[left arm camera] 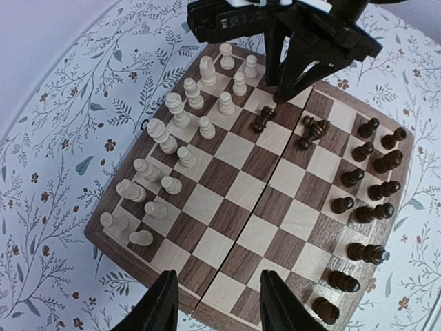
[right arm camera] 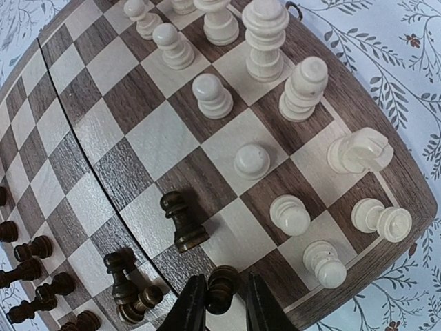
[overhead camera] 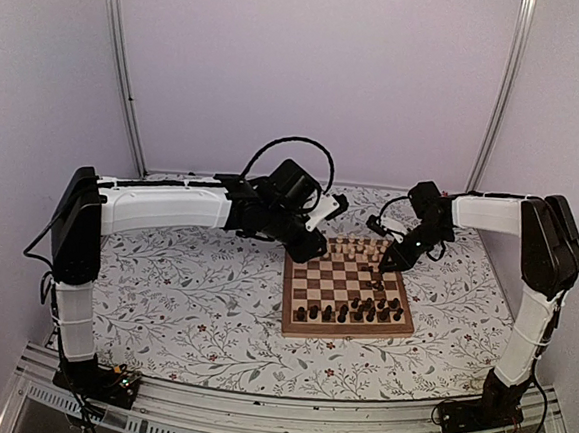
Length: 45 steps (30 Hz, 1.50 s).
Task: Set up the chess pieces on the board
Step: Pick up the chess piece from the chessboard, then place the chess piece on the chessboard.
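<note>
The board [overhead camera: 349, 333] lies right of centre on the floral cloth. Cream pieces [overhead camera: 357, 249] fill its far two rows and dark pieces [overhead camera: 352, 310] its near rows. My right gripper [right arm camera: 225, 312] is closing on a dark pawn [right arm camera: 224, 281], low over the board's right edge near the cream side. Three toppled dark pieces [right arm camera: 131, 293] sit just beside it. My left gripper [left arm camera: 219, 303] is open and empty, hovering above the board's left edge [left arm camera: 258, 200]. In the top view it [overhead camera: 312, 246] is at the far left corner.
The floral cloth [overhead camera: 193, 299] covers the table all around the board. The right gripper [left arm camera: 286, 83] shows in the left wrist view over the far edge. White walls and metal posts [overhead camera: 129, 84] enclose the back and sides.
</note>
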Available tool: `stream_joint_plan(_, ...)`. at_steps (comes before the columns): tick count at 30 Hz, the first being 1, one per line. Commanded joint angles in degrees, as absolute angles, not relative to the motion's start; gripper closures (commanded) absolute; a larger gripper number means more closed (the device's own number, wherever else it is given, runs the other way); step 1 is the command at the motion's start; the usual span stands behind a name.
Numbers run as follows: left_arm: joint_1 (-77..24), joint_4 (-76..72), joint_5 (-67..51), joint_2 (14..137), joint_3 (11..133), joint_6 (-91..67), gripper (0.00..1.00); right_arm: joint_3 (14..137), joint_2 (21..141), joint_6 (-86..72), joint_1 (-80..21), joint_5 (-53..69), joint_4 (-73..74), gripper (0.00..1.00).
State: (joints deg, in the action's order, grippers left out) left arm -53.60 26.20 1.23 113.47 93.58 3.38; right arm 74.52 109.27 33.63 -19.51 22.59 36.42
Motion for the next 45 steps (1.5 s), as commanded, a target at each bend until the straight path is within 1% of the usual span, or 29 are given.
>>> stream_joint_plan(1,-53.35,25.68,2.01,113.45,93.57,3.72,0.57,75.41,110.21,33.48,-19.92,22.34,37.0,0.79)
stream_joint_plan(5,-53.35,25.79,2.32,113.55,93.59,3.81,0.57,75.61,109.55,33.57,-19.86,22.32,37.65,0.87)
stream_joint_plan(7,-53.35,25.71,2.58,113.43,93.6,3.95,0.57,75.85,108.85,33.54,-19.98,22.32,38.61,0.88)
stream_joint_plan(14,-53.19,25.79,2.94,113.47,93.6,3.93,0.57,75.85,101.55,34.16,-21.35,25.44,42.98,0.89)
stream_joint_plan(21,-52.01,25.75,3.45,112.82,93.94,2.06,0.57,75.12,98.27,36.42,-27.23,31.65,46.63,0.88)
stream_joint_plan(30,-49.93,25.05,6.8,110.69,93.35,0.18,0.56,76.98,103.63,37.18,-34.41,30.61,47.42,0.88)
stream_joint_plan(39,-49.83,25.56,8.23,110.61,93.43,0.22,0.56,79.71,110.66,37.47,-36.65,29.57,49.22,0.88)
stream_joint_plan(45,-49.86,25.98,8.43,110.87,93.6,0.17,0.56,80.8,112.62,37.09,-37.29,29.49,49.33,0.88)
